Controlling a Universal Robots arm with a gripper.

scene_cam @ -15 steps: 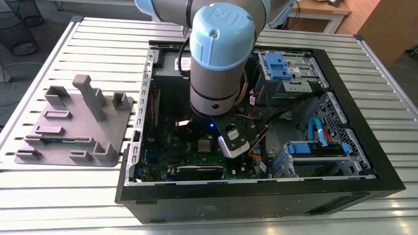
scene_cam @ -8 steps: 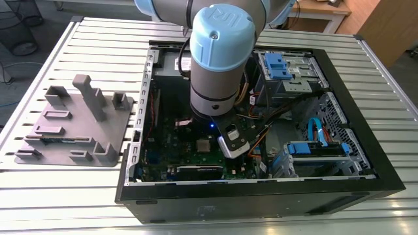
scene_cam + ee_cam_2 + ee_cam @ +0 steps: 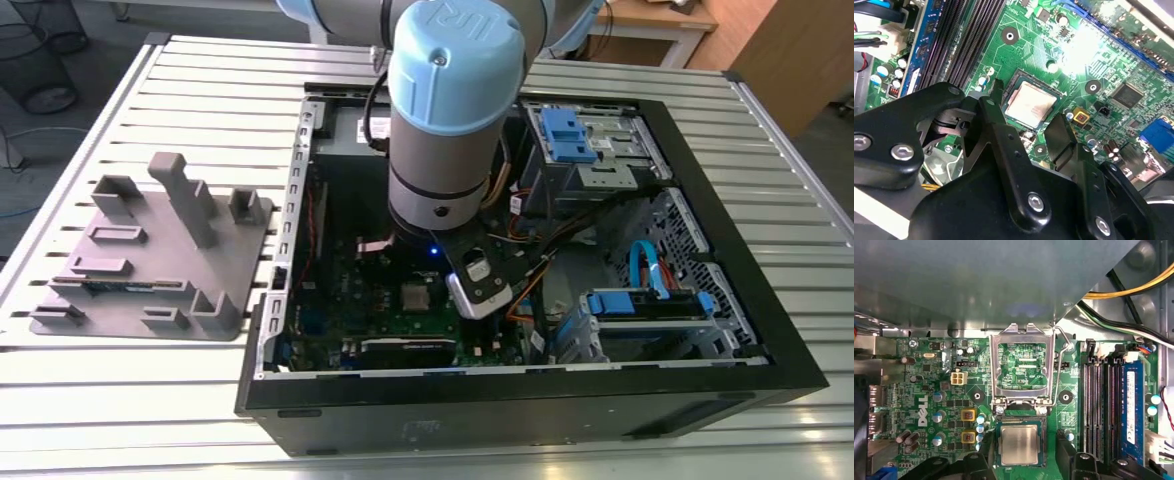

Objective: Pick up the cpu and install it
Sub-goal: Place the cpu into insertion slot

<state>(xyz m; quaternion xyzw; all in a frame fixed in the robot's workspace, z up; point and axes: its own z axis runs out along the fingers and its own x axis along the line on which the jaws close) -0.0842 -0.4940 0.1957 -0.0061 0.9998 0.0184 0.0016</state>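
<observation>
The cpu [image 3: 1019,445], a small square chip with a silver-grey metal top, lies flat in its socket on the green motherboard [image 3: 944,390]. In the second wrist view the cpu [image 3: 1030,104] sits between my two black fingers. My gripper [image 3: 1026,442] is open and straddles the chip, one finger [image 3: 995,102] on each side, with a small gap to the chip's edges. The socket's metal load plate [image 3: 1019,335] is swung open beside the chip. In the exterior view my arm [image 3: 454,120] reaches down into the open computer case [image 3: 534,400].
Black memory slots [image 3: 1099,405] and a blue module [image 3: 1134,410] run beside the socket. Yellow and black cables [image 3: 1134,287] cross a corner of the case. Blue drive brackets [image 3: 574,135] stand inside the case. A grey plastic tray with upright posts [image 3: 147,250] sits at the exterior view's left.
</observation>
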